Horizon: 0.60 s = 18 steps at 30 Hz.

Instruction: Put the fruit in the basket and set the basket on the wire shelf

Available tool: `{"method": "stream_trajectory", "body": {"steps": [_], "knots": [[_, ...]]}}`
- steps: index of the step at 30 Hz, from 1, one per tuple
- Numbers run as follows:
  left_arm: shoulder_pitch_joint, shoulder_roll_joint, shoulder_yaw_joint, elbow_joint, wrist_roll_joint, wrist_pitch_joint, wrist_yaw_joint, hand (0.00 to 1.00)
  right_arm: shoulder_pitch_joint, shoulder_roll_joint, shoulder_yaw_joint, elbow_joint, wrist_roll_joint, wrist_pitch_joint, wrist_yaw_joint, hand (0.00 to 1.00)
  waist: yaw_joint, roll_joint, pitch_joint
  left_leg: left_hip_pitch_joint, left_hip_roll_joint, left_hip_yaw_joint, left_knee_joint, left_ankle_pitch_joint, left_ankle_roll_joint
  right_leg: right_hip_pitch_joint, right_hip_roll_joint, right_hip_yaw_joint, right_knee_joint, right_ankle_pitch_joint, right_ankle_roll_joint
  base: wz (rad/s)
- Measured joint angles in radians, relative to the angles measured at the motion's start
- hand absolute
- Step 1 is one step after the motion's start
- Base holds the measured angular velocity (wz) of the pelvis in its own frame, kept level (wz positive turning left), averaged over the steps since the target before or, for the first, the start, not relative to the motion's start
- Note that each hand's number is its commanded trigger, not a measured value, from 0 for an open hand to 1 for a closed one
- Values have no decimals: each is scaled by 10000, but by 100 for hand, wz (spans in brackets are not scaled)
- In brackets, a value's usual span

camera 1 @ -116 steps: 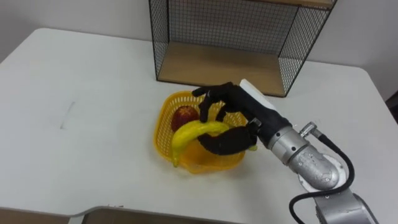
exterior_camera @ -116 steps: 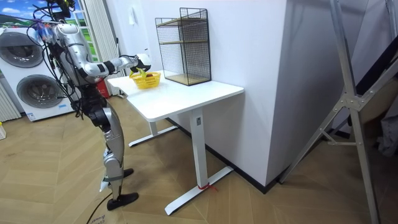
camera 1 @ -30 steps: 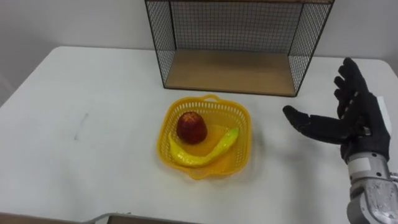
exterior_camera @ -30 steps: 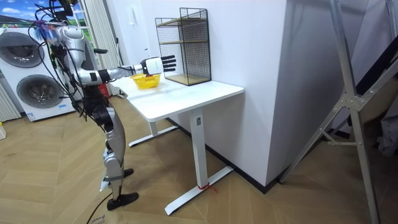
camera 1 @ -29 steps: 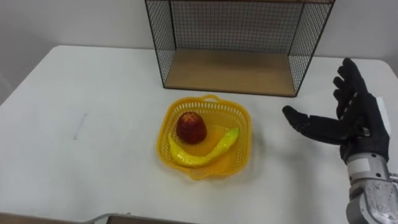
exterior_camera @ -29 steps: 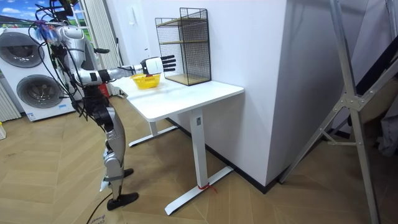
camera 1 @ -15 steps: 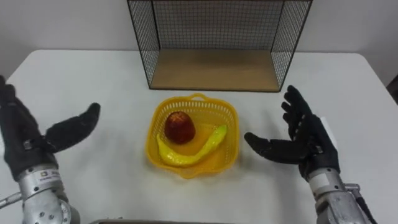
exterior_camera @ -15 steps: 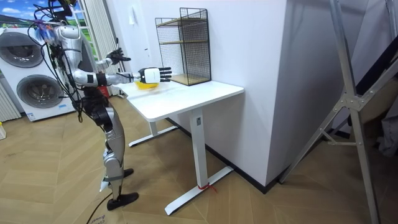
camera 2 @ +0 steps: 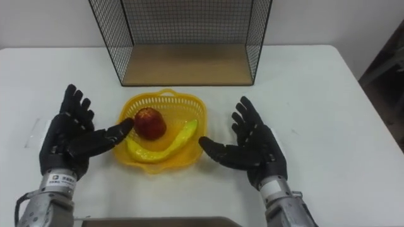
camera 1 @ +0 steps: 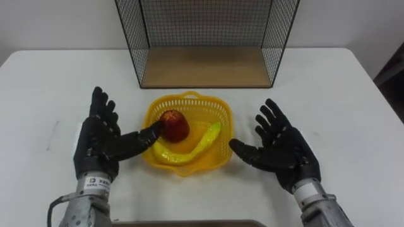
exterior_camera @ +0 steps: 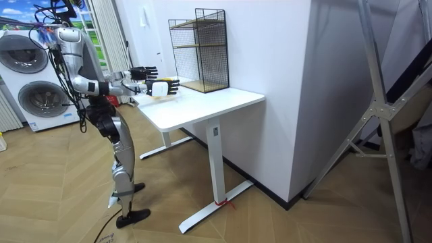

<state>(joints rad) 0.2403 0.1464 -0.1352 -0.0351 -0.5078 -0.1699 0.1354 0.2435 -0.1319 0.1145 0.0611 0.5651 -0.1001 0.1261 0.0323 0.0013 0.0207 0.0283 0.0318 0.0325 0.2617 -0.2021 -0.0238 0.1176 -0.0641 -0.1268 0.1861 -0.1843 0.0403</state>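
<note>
With the apple (camera 1: 173, 124) and banana (camera 1: 189, 149) already lying in the yellow basket (camera 1: 189, 96) on the table (camera 1: 328, 88) before the wire shelf (camera 1: 205, 66), the left hand (camera 1: 100, 142) has joined the right hand (camera 1: 285, 151), and both now flank it with fingers spread open, seemingly ready to lift.

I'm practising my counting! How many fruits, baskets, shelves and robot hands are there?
Fruit: 2 (round red apple, curved yellow banana)
Baskets: 1 (yellow plastic mesh basket)
Shelves: 1 (black wire shelf with a wooden floor)
Robot hands: 2 (black left hand, black right hand)
Total: 6
</note>
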Motion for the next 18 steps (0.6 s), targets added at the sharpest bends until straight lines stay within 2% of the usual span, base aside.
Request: {"method": "stream_trajectory", "body": {"steps": [3,8,18], "knots": [[26,-160,-88,13,-354,0,-535,0,-1,136,92,2,533,0,124,0,3,-5,-11,-11,26,104,32,-2,-2,-94,18,124,7,0,0,-10],[29,-202,-113,372,-519,1,-1329,0,11,256,221,63,1037,0,411,0,-39,-46,-106,44,44,194,48,-3,-1,-53,28,212,10,1,-1,-4],[65,-230,-305,761,-525,31,-1713,0,31,258,246,62,1313,1,737,0,-40,92,-73,161,81,213,12,-7,-7,28,59,236,-9,2,-8,0]]}}
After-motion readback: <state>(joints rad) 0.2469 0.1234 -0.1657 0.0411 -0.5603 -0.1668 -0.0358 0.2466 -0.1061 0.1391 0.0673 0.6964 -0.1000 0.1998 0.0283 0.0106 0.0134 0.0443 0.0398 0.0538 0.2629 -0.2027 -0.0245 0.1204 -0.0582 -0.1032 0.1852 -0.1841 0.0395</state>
